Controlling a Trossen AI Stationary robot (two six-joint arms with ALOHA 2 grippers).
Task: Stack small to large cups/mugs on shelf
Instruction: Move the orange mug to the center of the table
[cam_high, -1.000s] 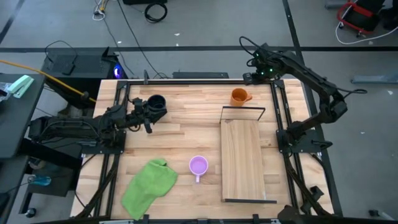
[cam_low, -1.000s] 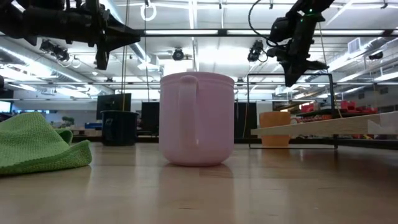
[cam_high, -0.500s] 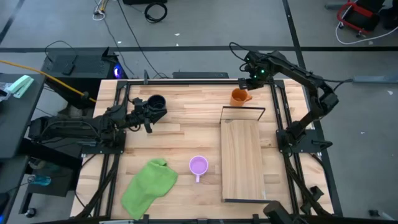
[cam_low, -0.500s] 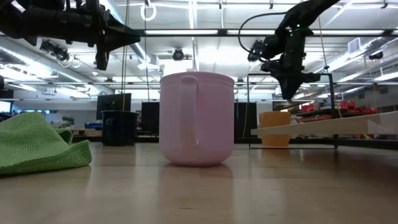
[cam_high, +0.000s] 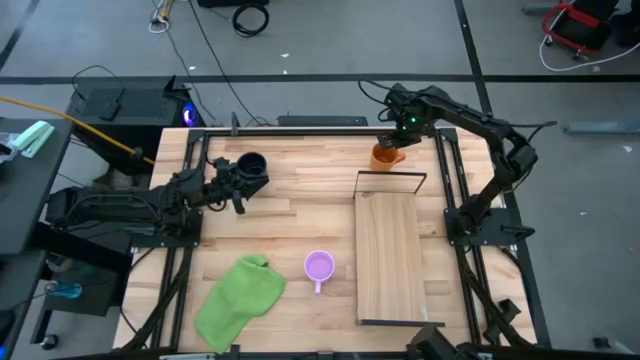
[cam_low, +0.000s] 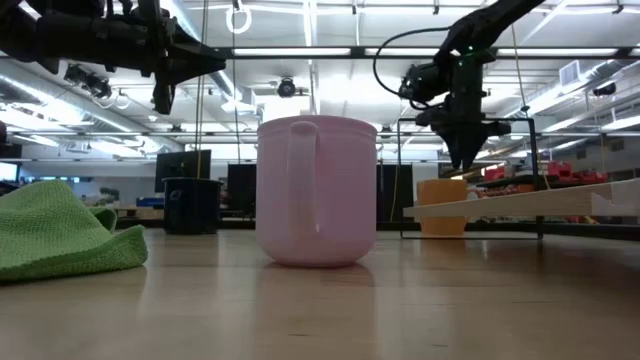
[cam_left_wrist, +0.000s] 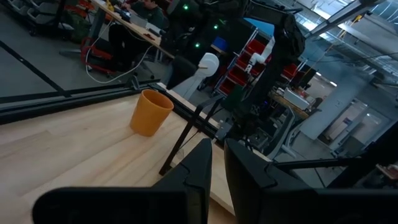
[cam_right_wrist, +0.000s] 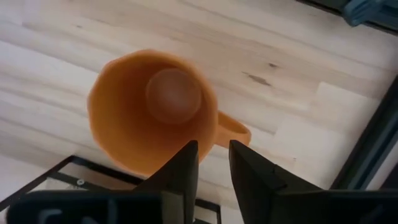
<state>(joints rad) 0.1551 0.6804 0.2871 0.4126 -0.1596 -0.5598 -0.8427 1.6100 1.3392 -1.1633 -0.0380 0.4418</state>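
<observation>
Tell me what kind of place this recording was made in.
Probably a robotics lab or workshop: a butcher-block table carries two arms, cables trail over a bare concrete floor, and the low view shows strip lights over an open hall with more workstations.

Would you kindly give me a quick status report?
Right gripper above orange mug, fingers slightly apart. Left gripper idle beside black mug. Shelf bare.

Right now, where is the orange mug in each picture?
High view: the orange mug sits near the table's far edge, under the right gripper.
Low view: right of the big purple mug, behind the shelf.
Left wrist view: standing far off on the table.
Right wrist view: seen from straight above, filling the middle.
Shared landmark: the shelf's black wire frame beside the mug.
</observation>
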